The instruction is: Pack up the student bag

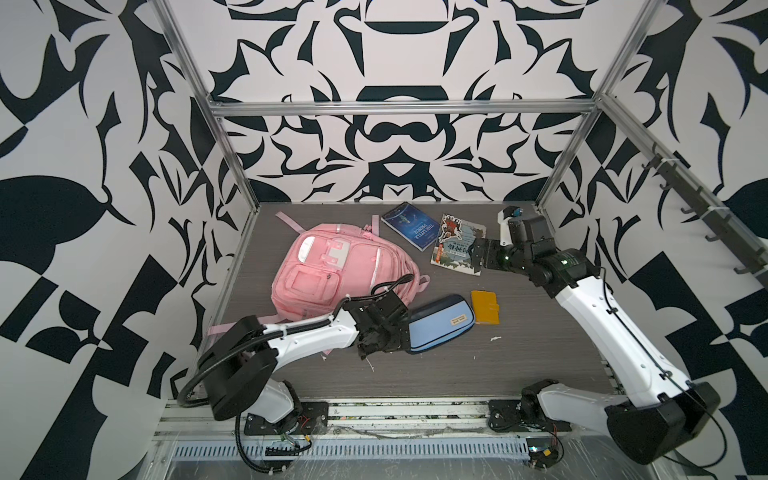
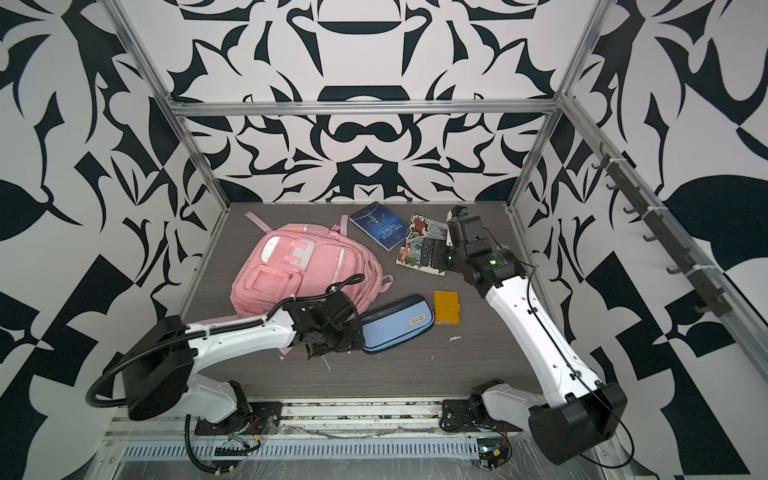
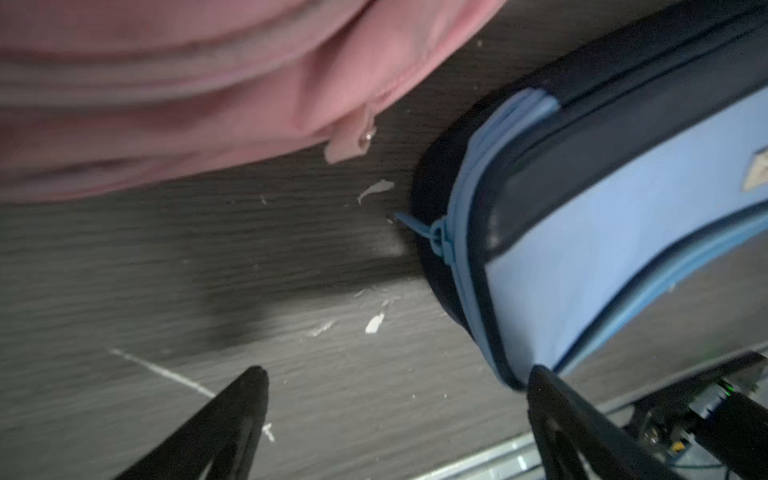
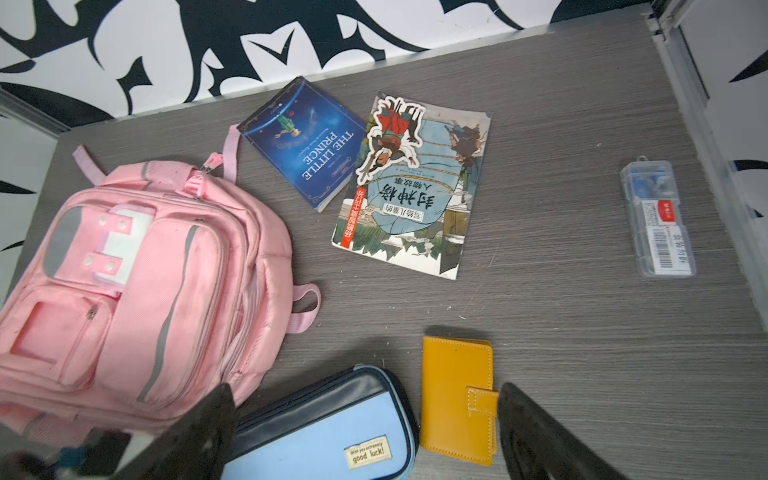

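Progress: Seemingly at the very start; nothing looks packed, and no compartment shows open.
Student bag: The pink student bag [image 1: 328, 270] lies flat, front pockets up, on the left half of the grey tabletop [image 1: 519, 357].
Bag direction: Its long axis runs left to right, with the top handle toward the right and the base toward the left wall.
Outside the bag: pencil case [image 1: 442, 322], blue book [image 1: 411, 226], picture book [image 1: 455, 245], yellow wallet [image 1: 485, 306] and clear box [image 4: 656, 220], all loose on the tabletop.
Left tool [image 3: 397, 382]: Spread wide, holding nothing, low at the pencil case's end, near the bag's top end.
Right tool [image 4: 365, 395]: Spread wide, holding nothing, raised over the picture book.
Left to do: Likely opening the bag, then loading every item.
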{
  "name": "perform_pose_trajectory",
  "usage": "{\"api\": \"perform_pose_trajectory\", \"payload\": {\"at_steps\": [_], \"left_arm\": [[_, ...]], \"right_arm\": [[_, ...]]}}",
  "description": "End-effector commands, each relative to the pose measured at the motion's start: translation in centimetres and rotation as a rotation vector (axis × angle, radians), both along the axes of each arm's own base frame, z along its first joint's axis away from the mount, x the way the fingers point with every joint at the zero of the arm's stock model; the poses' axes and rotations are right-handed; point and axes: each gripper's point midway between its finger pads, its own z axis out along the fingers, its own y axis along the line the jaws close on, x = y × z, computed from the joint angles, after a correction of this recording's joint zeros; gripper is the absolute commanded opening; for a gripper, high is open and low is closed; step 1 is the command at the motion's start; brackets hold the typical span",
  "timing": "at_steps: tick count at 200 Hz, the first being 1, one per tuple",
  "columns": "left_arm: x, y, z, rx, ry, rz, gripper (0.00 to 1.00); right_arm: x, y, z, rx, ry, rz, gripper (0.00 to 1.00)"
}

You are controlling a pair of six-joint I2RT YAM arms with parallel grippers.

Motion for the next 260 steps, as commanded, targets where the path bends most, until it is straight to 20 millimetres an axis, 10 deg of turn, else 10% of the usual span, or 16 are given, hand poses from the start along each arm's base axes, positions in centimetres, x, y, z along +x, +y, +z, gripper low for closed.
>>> {"api": "perform_pose_trajectory", "payload": {"at_steps": [1, 146, 209, 260], "left_arm": [[1.5, -3.2, 0.8, -0.042, -0.048, 0.039, 0.99], [2.0, -16.4, 1.5, -0.08, -0.067, -0.176, 1.0], [1.8, -8.9, 8.6, -0.023, -0.126, -0.094, 0.98], [10.8, -0.9, 12.3, -0.009, -0.166, 0.035, 0.91]], "right_arm": [[-1.2, 0.8, 0.8, 0.027, -0.018, 0.066, 0.99], [-3.5, -0.1, 2.2, -0.057, -0.065, 0.157, 0.99], [-3.8, 0.1, 1.1, -0.009, -0.029, 0.137, 0.99], [-3.6, -0.4, 0.9, 0.021, 0.016, 0.055, 0.99]]}}
